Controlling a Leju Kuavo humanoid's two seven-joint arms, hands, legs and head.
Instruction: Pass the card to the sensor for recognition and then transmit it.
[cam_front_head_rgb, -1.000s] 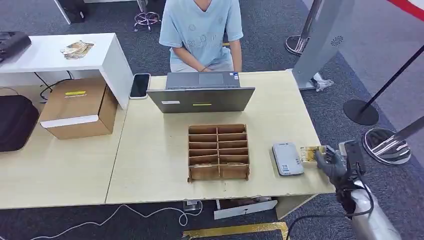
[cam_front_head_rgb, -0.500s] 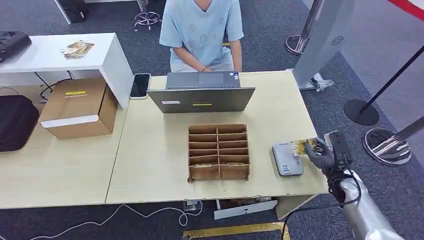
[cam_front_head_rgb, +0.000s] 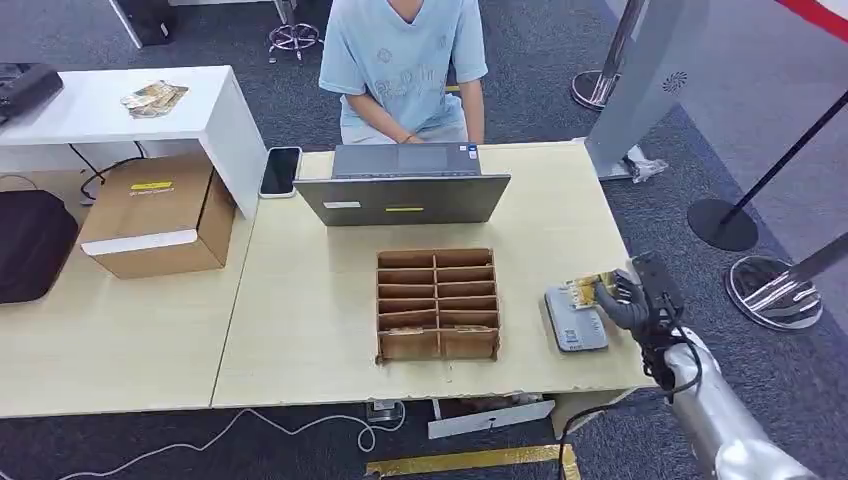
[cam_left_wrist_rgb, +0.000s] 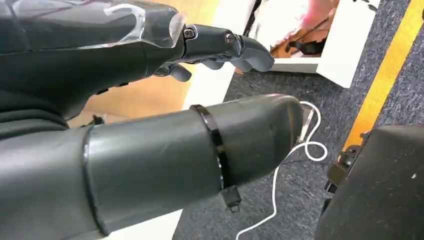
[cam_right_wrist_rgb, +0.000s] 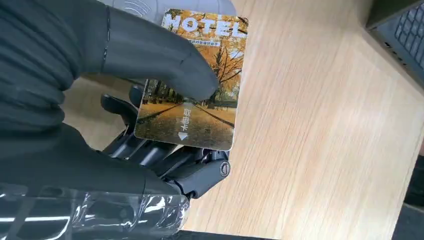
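My right hand (cam_front_head_rgb: 632, 297) holds a hotel card (cam_front_head_rgb: 584, 290) with an autumn tree picture, thumb on top and fingers beneath, as the right wrist view shows (cam_right_wrist_rgb: 200, 85). The card hangs over the far right corner of the grey card sensor (cam_front_head_rgb: 573, 320), which lies flat on the table right of the cardboard organizer. A sliver of the sensor (cam_right_wrist_rgb: 150, 7) peeks out behind the card in the wrist view. My left hand (cam_left_wrist_rgb: 215, 47) is held in front of the table's near edge, well above the floor, with its fingers open and nearly straight and nothing in them.
A cardboard slotted organizer (cam_front_head_rgb: 437, 303) stands mid-table. An open laptop (cam_front_head_rgb: 404, 185) sits at the far side with a person (cam_front_head_rgb: 404, 65) behind it. A phone (cam_front_head_rgb: 280, 171) lies at the far left corner; a cardboard box (cam_front_head_rgb: 155, 215) rests on the neighbouring desk.
My right hand has carried the card leftward and farther across the table, from beside the sensor's right edge to over its far right corner.
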